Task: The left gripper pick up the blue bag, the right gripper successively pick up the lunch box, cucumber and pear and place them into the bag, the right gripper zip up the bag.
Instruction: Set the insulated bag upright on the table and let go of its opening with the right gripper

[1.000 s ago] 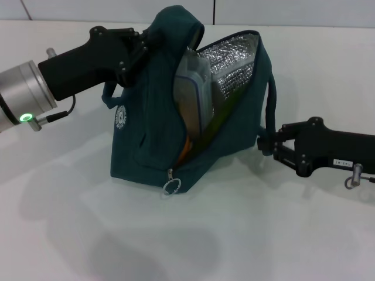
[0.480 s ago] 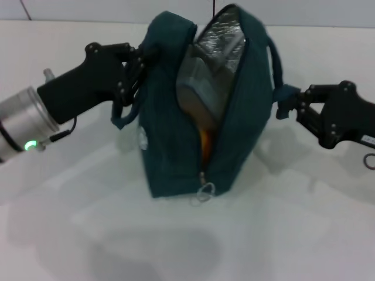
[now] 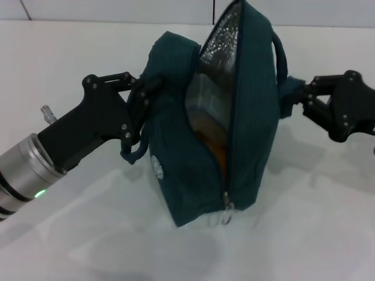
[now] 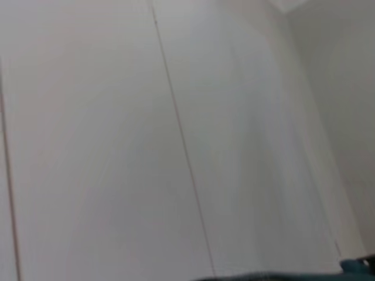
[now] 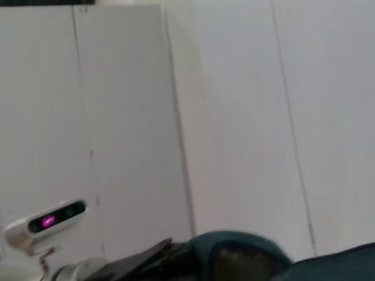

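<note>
Both hands are clenched on the blue bag (image 3: 246, 134): left hand (image 3: 142, 96), right hand (image 3: 300, 96). Before zipping, it should stand steady, lunch box (image 3: 205, 99) inside, ring pull (image 3: 227, 215) reachable.

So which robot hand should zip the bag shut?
Probably the right gripper. The left gripper is holding up the blue bag, though the right one grips its other side too.

Blue bag (image 3: 246, 117) mouth narrow; lunch box (image 3: 205, 96) fills it.
</note>
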